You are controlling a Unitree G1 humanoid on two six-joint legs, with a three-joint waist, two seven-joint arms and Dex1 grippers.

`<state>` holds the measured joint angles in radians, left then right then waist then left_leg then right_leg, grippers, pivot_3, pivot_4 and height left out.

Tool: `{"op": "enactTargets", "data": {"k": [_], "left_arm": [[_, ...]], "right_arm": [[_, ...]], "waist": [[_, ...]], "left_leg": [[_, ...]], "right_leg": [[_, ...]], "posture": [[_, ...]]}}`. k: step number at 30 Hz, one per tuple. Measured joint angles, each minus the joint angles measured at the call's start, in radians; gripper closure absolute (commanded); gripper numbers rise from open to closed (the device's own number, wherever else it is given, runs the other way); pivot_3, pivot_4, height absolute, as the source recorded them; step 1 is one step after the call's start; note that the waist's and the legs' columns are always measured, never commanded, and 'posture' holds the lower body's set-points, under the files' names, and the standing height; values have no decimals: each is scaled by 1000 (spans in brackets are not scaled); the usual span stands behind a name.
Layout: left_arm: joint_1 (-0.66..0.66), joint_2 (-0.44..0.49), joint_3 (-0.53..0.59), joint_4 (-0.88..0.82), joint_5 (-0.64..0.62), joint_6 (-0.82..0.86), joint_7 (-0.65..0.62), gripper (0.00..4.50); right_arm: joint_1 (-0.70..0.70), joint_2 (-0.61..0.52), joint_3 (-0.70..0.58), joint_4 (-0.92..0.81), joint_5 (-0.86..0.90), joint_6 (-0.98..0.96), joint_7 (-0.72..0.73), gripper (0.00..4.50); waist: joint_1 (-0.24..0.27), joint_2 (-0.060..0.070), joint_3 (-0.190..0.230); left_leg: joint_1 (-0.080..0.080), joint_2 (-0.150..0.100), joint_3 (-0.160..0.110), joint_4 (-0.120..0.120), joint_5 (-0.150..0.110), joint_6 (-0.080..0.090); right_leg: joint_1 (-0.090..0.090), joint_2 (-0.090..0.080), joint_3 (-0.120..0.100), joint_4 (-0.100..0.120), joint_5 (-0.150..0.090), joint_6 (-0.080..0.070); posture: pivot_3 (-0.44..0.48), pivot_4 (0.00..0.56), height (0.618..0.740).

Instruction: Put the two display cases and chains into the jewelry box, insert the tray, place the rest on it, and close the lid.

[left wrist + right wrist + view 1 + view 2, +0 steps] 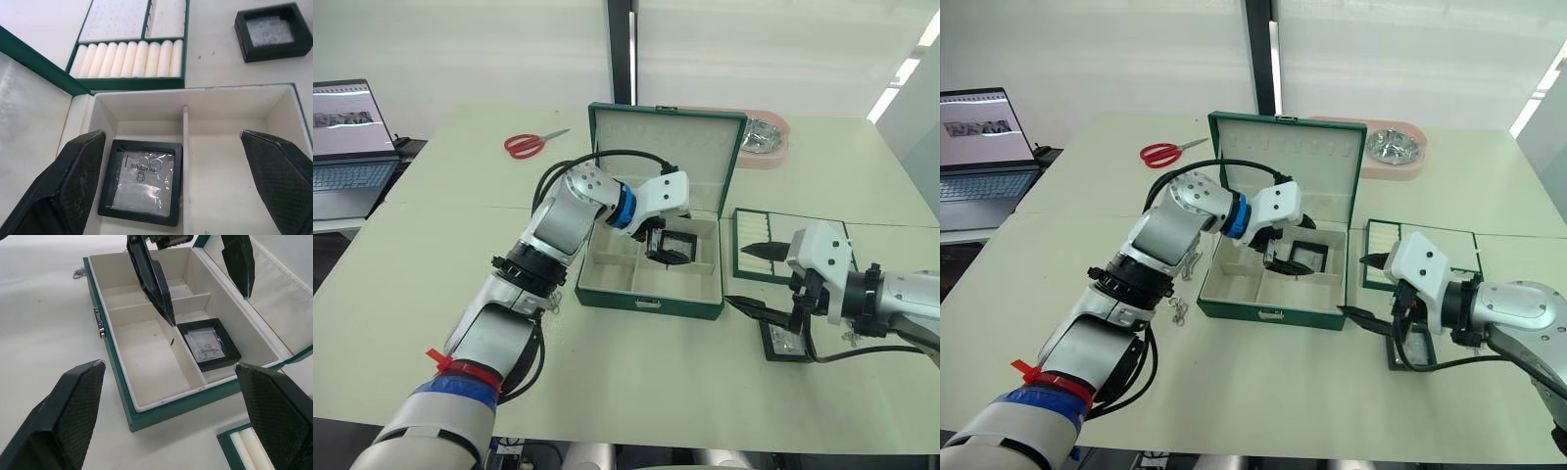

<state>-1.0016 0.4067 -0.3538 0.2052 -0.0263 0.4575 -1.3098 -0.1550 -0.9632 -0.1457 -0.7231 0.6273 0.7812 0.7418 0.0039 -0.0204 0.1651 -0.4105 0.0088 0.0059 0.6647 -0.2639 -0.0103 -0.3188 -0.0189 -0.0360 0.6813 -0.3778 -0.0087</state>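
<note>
We see the left gripper [668, 247] with its fingers spread apart and empty, hanging inside the jewelry box [651, 294] over the back right compartment. Right below it one display case [142, 181] lies flat on the cream lining, against the divider, free of both fingers. It looks set down already.

The right gripper [1374, 289] is also spread wide and holds nothing. It points at the box's right edge, well above and ahead of the second display case [786, 341], which lies on the table [636, 392] in front of the tray [744, 245], to the right of the box. That case is the next thing to take, we judge.

We expect the case to be light and stiff: hard black frame around a clear window. The window is probably thin film or plastic, slick and easy to dent, so we would keep the fingers off it and pinch two opposite frame edges. It sits flat and low, so the fingertips need to reach table level; a smooth frame may slip if the hold is shallow.

The lid [666, 137] stands upright behind the box. Chains [1178, 311] lie on the table just left of the box; limp and thin, hard to pinch. Scissors [529, 145] and a pink dish [1393, 152] sit well back.
</note>
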Motion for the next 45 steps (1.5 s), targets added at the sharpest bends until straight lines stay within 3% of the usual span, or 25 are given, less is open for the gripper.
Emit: {"op": "enactTargets", "data": {"k": [6,10,17,22,26,31,37,45], "left_arm": [[125,119,109,-181,-157,105,-48,16],[224,209,239,-248,-260,128,-43,16],[380,360,497,-193,-306,86,86,16],[573,468,627,-88,-302,4,121,16],[717,503,723,38,-304,-67,143,16],[862,511,803,125,-304,-123,185,16],[1009,510,865,166,-310,-156,211,16],[1058,506,871,153,-339,-170,218,16]], "right_arm": [[24,-2,0,25,-49,-32,8,0],[35,-6,-36,34,-57,-53,31,0],[148,-37,-237,81,-55,-70,118,0],[303,-68,-432,149,-93,-86,216,0],[514,-76,-614,191,-155,-119,345,0],[669,-46,-742,249,-214,-177,456,0],[801,6,-787,307,-273,-255,522,0],[804,13,-786,337,-296,-297,528,0]], "waist": [[-3,0,0],[-4,0,0],[-2,0,0],[-2,0,0],[-2,0,0],[-5,0,0],[-6,0,0],[-6,0,0]], "left_leg": [[0,0,-1,0,0,0],[1,0,-1,0,0,0],[1,0,-1,0,0,0],[2,1,-1,-1,-2,4],[3,1,-1,-1,-2,4],[6,1,0,-2,-3,4],[7,2,1,-3,-3,4],[9,2,2,-4,-3,4]], "right_leg": [[0,0,0,0,0,0],[0,0,0,0,0,0],[1,0,0,-1,0,0],[1,0,0,0,0,0],[1,-1,0,-1,0,0],[2,-1,1,0,0,0],[2,-1,2,0,0,0],[3,-1,2,0,0,0]], "posture": [[0,150,740],[0,150,740],[0,150,740],[0,150,740],[0,150,740],[0,150,740],[0,150,740],[0,150,740]]}}
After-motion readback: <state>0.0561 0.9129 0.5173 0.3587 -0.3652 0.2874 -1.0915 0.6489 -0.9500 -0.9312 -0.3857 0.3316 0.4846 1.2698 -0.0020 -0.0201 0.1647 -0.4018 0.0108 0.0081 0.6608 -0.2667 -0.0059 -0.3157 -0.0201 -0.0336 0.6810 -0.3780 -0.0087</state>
